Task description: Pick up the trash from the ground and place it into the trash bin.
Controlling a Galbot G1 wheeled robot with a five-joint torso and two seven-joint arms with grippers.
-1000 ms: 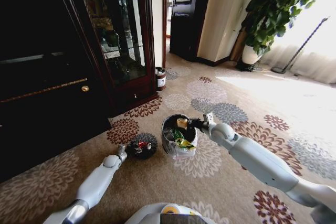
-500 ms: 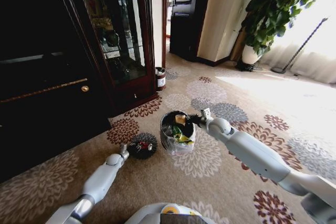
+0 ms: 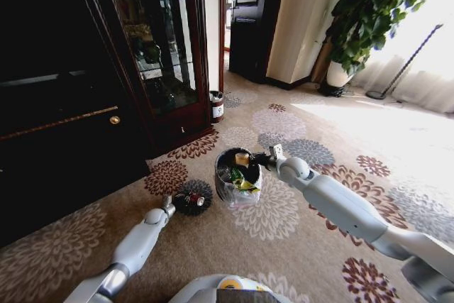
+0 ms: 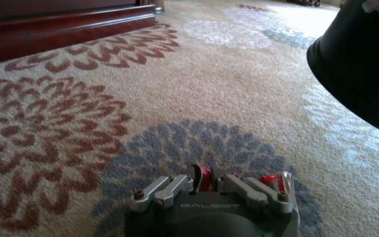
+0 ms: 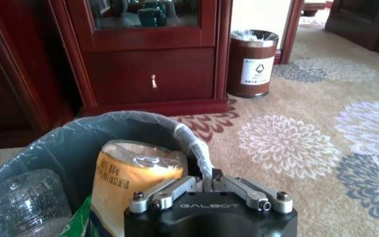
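Two hands working at the trash bin (image 3: 237, 175) on the patterned carpet (image 3: 298, 232).
The left hand (image 4: 210, 183) is lying low on the carpet just beside the bin, its fingers pinching a red can (image 4: 203, 177). The right hand (image 5: 206, 185) is resting at the bin's lined rim, fingers pressed together on the liner (image 5: 193, 140), beside a yellow-tan can (image 5: 133, 175) and a clear bottle (image 5: 18, 202) inside.

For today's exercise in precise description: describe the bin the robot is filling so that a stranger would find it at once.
Start at the tall dark wooden cabinet and come forward onto the flowered carpet. The trash bin stands there, between the left gripper and right gripper. Unlike the brown cylinder by the cabinet, it has a grey-white bag liner and is full of litter.
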